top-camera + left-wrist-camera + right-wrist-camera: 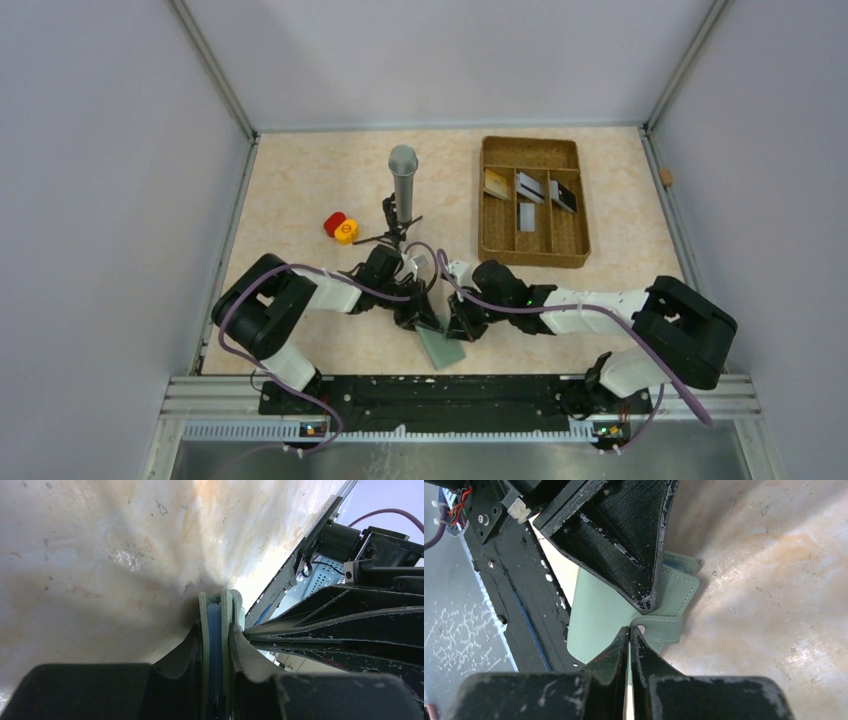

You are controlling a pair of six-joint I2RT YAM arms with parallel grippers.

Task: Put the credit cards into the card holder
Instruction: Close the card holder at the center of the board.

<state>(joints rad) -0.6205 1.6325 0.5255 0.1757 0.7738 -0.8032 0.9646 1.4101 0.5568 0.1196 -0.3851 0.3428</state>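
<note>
Pinching at the closing tab (659, 630) of the card holder (599, 612), the right gripper (630, 630) has its jaws pressed fully together; the tab end looks caught between the tips, but the bite can't be confirmed. Left gripper (216, 630) is narrow, clamped across the folded holder's edge with the green covers and blue inner panel squeezed between its fingers (187, 650). The holder lies folded at 6 o'clock on the table (300, 180), near the front edge between both arms. Credit cards (530, 190) are not in it yet; they lie in the brown tray (484, 205), at 1 o'clock from the grippers and well apart. Grey microphone (403, 175) at 12 o'clock and red and yellow pieces (340, 227) at 10 o'clock are out of the way. Step in hand, judged: undoing the tab to open the holder. To do it well, left steadies the body while right peels the tab off the cover slowly and low to the table. The grip sits on the tab's tip only, so a fast pull could slip. The left clamp spans both covers and likely must ease or shift to one cover before the flap can swing
</note>
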